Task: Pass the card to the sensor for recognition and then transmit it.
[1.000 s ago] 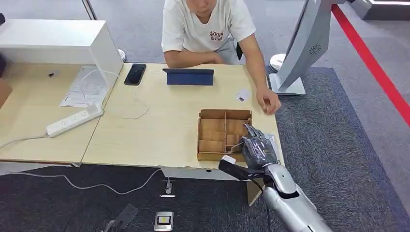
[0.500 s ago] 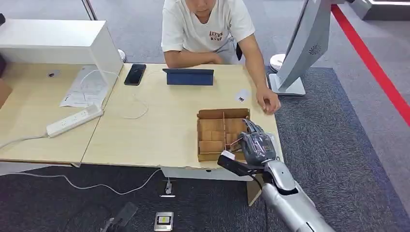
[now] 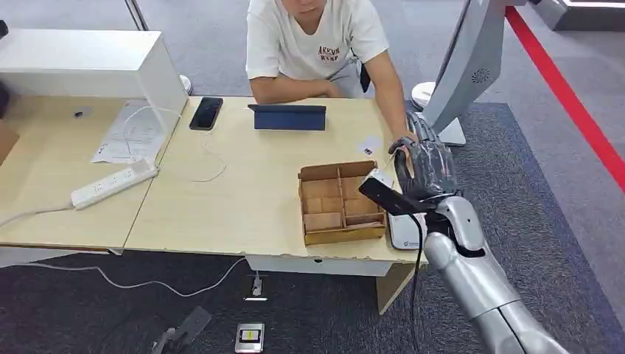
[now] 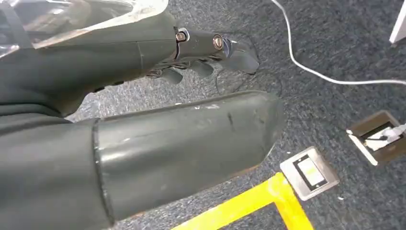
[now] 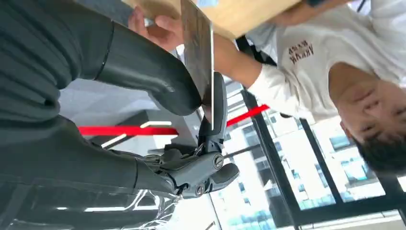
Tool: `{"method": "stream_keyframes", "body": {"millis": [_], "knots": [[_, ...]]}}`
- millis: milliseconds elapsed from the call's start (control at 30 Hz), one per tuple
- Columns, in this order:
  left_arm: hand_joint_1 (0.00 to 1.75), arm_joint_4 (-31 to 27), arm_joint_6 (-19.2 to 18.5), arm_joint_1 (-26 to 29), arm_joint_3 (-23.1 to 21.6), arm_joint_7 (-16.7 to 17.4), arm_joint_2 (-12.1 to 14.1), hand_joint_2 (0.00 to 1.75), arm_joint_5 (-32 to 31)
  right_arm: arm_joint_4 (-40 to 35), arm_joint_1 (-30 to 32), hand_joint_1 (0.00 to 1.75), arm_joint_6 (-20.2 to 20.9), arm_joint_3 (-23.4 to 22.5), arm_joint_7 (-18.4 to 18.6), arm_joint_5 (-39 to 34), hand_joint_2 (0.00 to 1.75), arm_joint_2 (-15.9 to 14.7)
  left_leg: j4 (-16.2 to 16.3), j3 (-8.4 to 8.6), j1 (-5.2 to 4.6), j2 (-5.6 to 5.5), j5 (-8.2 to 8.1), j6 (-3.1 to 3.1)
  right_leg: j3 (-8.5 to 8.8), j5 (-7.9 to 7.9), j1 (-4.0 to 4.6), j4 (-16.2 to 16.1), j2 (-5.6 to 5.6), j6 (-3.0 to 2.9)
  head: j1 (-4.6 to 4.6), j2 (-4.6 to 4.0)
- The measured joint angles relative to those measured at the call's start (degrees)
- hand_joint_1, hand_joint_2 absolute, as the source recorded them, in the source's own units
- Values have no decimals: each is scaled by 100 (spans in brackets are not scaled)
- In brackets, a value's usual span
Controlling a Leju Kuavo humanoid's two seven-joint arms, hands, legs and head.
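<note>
One card (image 5: 197,45), right hand (image 3: 426,164) pinching, probably

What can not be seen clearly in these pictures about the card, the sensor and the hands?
- Card: the right wrist view shows it nearly edge-on, pinched by the right hand; its print is unreadable.
- Sensor: in the head view the right arm covers part of this white device by the cardboard tray; its markings are too small.
- Left hand: the left wrist view shows it too close; its finger position is unclear.
</note>
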Motion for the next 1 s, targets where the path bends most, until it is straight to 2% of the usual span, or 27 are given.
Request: {"method": "stream_keyframes", "body": {"millis": [133, 267, 400, 533, 733, 1000], "knots": [[0, 0, -66, -60, -7, 66, 13, 0, -61, -210, -127, 175, -20, -186, -42, -9, 175, -48, 0, 1, 2, 0, 0, 0, 1, 0, 2, 0, 0, 0, 0, 0], [0, 0, -118, -107, -11, 118, 13, 0, -151, -148, -236, 175, -129, -275, -300, -88, 175, -52, 0, -1, 2, -1, 0, 0, 1, 0, 2, 2, 0, 0, 0, 0], [0, -2, -225, -187, -22, 188, 13, 0, -303, 345, -728, 175, -110, -319, -647, -133, 175, 0, 0, -5, 0, -1, 3, -3, -1, 2, 0, 6, 0, 0, 0, 0], [0, -17, -319, -315, -63, 282, 13, 0, -538, 1000, -1423, 175, 103, -310, -872, -133, 175, 136, 0, -6, 0, -2, 7, -4, -5, 8, 0, 8, 0, -1, -2, 0], [0, -63, -470, -488, -175, 341, 11, 0, -787, 1958, -2376, 175, 413, -262, -732, 127, 175, 415, 0, -7, 2, -3, 10, -6, -7, 9, 1, 12, 0, -2, 2, 0], [0, -107, -559, -586, -291, 411, 11, 0, -876, 2770, -2875, 175, 708, -166, -522, 243, 175, 695, 0, -7, 2, -2, 10, -6, -8, 8, 1, 12, 0, -2, 2, 0]]}}
